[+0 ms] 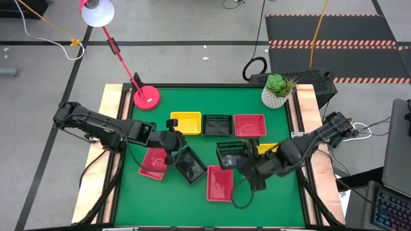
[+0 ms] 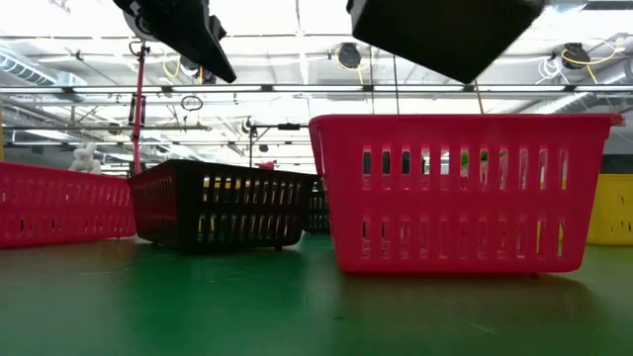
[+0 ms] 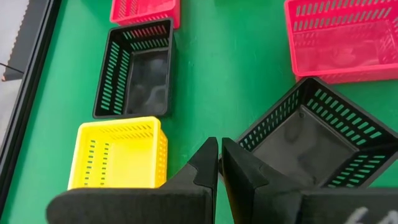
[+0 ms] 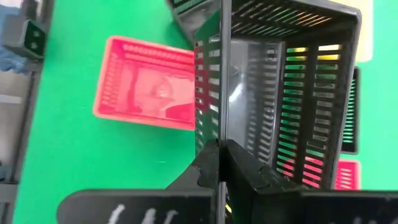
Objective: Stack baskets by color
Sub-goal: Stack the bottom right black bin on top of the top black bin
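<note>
My right gripper [image 1: 247, 168] is shut on a black basket [image 4: 273, 87], which hangs high over the table [image 2: 445, 35]. Below it a red basket [image 1: 219, 183] sits flat on the green mat, and a yellow basket [image 1: 266, 149] shows partly behind the arm. My left gripper [image 3: 219, 149], fingers shut with nothing between them, hovers [image 2: 178, 30] above the corner of another black basket [image 1: 190, 165], beside a red basket [image 1: 154, 163]. At the far side a yellow basket [image 1: 185, 122], a black basket [image 1: 218, 124] and a red basket [image 1: 250, 125] stand in a row. My right gripper pinches one side wall of the black basket at its rim [image 4: 221, 127], with one finger inside and one outside. The fingers slant down from above. The basket is lifted clear of the table, tipped so that its open side faces the wrist camera.
A red lamp base [image 1: 146, 97] stands at the far left corner and a white plant pot [image 1: 276, 91] at the far right. Wooden strips [image 1: 109, 128] border the mat. A dark cable [image 1: 241, 200] loops near the front edge.
</note>
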